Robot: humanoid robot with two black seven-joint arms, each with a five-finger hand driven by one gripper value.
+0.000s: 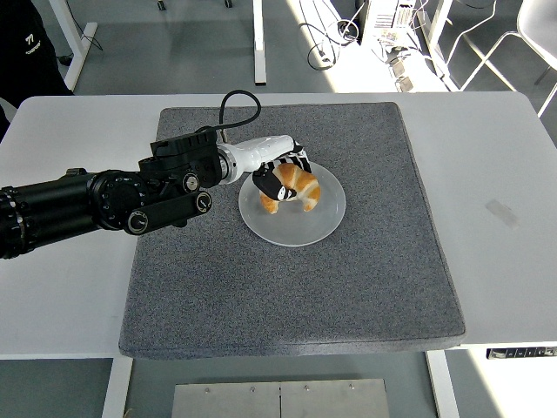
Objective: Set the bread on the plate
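Observation:
A golden croissant (296, 192) is held low over the middle of the pale grey plate (318, 223), which lies on the dark grey mat (296, 287). My left hand (280, 177) is shut on the croissant, its black fingers curled over the top and left side. I cannot tell whether the bread touches the plate. The left arm (113, 205) reaches in from the left edge across the table. The right arm is out of view.
The grey mat covers the middle of the white table (496, 209). A person in dark clothing (26, 43) stands at the top left. Table legs, cables and a chair show on the floor behind the table.

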